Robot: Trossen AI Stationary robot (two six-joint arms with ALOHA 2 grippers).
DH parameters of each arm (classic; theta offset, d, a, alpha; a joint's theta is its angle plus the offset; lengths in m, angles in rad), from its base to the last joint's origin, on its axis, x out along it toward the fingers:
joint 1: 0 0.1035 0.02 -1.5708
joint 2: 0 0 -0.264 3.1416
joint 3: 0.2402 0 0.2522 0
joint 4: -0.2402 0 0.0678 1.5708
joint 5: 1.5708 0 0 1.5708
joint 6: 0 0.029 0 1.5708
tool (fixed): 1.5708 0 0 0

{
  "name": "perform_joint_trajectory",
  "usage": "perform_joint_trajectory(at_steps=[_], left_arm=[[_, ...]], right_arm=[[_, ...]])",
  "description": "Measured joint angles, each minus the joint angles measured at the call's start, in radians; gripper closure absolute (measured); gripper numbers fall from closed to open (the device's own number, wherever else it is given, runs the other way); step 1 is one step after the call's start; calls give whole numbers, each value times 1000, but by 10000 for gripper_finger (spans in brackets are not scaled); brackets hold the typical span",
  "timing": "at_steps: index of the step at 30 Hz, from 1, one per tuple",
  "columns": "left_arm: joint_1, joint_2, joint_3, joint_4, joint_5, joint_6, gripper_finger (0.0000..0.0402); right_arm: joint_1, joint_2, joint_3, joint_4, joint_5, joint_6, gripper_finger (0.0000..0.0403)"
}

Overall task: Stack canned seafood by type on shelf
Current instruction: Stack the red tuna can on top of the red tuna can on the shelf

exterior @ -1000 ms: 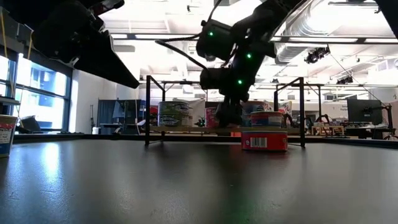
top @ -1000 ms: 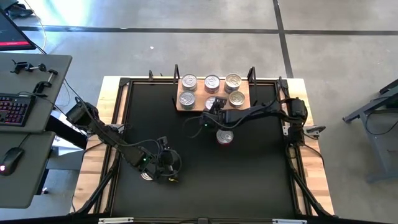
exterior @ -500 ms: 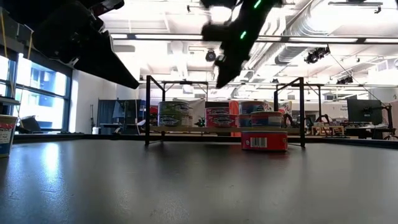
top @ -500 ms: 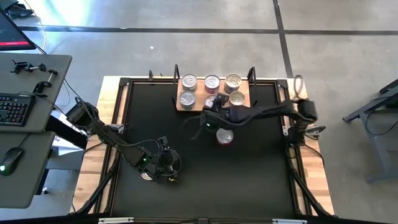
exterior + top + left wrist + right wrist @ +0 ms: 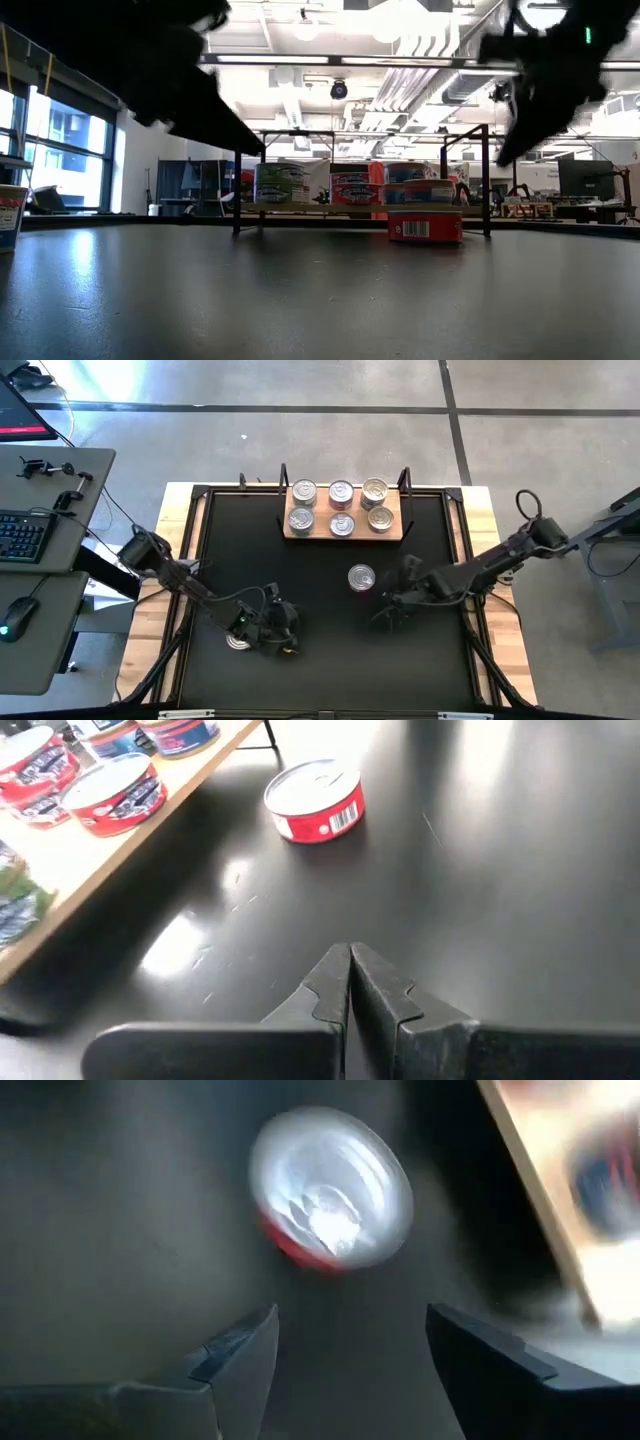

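The light-brown shelf [image 5: 342, 536] stands at the table's far side with tins [image 5: 341, 493] on it in two rows, some stacked two high, also seen in the low view [image 5: 352, 187]. A red-sided tin [image 5: 361, 577] [image 5: 313, 800] [image 5: 330, 1190] sits upright on the black tabletop just near of the shelf. Another silver tin [image 5: 236, 642] rests by the left arm. My right gripper [image 5: 390, 603] [image 5: 350, 1350] hovers open, just right of the red tin. My left gripper [image 5: 285, 630] [image 5: 350, 970] is shut, low over the table's near-left part, pointing at the red tin.
Thin black posts [image 5: 237, 175] rise at the shelf's ends. The black tabletop [image 5: 320, 670] has a raised black frame along its edges. A desk with a keyboard [image 5: 20, 535] stands beyond the table's left side.
My right gripper has come away from the shelf's near row, leaving a tin standing there in the middle. It rose, then swung toward the table's right and near side, and now hangs just right of the red tin. The left arm has shifted only slightly.
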Motion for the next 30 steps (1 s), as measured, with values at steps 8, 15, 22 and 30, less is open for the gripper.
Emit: perform_joint_trajectory(at_steps=[8, 15, 22, 30], left_arm=[[62, 109, 0, 198, 82, 3, 397], [74, 124, 0, 227, 138, 2, 397], [46, 120, 0, 309, 143, 123, 397], [23, 119, 0, 371, 144, 211, 397]], right_arm=[[-51, 16, -318, 293, 172, 489, 156], [-100, 126, -377, 756, 111, 307, 156], [-57, 245, -259, 1132, -202, -31, 156], [36, 275, -88, 766, -1, -136, 156]])
